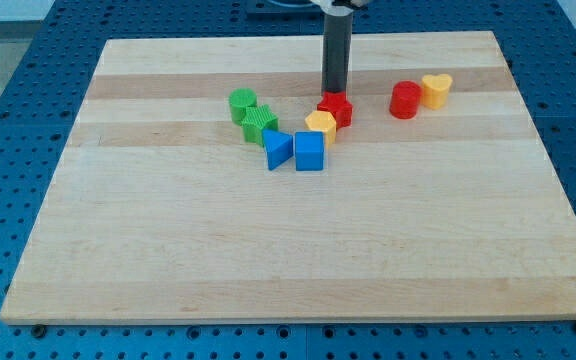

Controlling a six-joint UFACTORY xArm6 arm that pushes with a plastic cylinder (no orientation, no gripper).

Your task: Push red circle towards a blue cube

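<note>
The red circle [404, 100], a short red cylinder, stands at the view's upper right, touching a yellow heart block [436, 90] on its right. The blue cube [309, 151] sits near the board's middle, with a blue triangular block [277, 149] touching its left side. My tip [334, 91] is the lower end of the dark rod, just above a red block [336, 108] and well left of the red circle. A yellow block [321, 125] lies between the red block and the blue cube.
Two green blocks [242, 103] [260, 124] stand left of the cluster. The wooden board [148, 250] lies on a blue perforated table [8, 60].
</note>
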